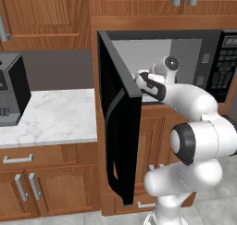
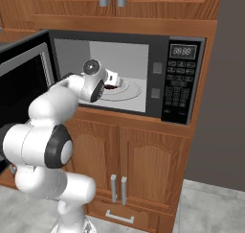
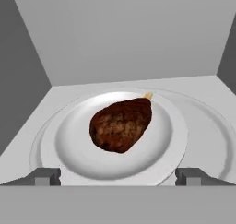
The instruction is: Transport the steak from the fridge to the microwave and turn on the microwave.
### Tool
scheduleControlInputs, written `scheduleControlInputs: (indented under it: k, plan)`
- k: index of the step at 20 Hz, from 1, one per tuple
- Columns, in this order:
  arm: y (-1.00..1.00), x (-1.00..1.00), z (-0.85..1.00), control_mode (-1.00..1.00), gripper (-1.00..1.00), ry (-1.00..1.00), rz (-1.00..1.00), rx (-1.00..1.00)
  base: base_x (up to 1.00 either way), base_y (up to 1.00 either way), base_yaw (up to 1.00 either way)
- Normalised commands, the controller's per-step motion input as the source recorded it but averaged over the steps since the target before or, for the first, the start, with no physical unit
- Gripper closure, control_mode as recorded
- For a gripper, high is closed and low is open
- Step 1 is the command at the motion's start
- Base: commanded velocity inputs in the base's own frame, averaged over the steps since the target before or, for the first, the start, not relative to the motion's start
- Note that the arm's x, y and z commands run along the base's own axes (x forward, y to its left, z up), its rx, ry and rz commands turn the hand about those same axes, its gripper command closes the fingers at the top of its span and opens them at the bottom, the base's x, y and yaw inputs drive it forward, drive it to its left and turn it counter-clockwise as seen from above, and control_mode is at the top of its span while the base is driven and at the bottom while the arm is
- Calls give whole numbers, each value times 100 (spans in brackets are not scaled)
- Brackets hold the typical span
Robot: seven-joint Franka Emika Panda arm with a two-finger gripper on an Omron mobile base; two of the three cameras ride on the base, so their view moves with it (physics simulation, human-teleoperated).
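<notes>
The steak, a brown oval piece, lies on a white plate on the glass turntable inside the microwave. The microwave's door stands swung wide open to the left. My gripper is open just in front of the plate, with its fingertips spread on either side and nothing between them. From the right base view my gripper reaches into the light grey cavity, right by the steak. The fridge is out of view.
A black countertop appliance stands on the marble counter left of the microwave. Wooden cabinets sit below and above. The open door juts out beside my arm. The keypad is on the microwave's right side.
</notes>
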Motion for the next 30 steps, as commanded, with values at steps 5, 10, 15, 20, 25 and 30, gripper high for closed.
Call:
scheduleControlInputs:
  k: [5,10,15,20,25,30]
  plan:
    - [-5,-54,25,-100,-100,0,0,0,0,0,0]
    - [0,-51,20,-100,-100,0,0,0,0,0,0]
    - [0,-42,18,-100,100,0,0,0,0,0,0]
    - [0,-32,8,-100,100,0,0,0,0,0,0]
    - [-7,-39,6,-100,100,-4,0,0,0,0,0]
    - [-1,-50,6,-100,100,-12,0,0,0,0,0]
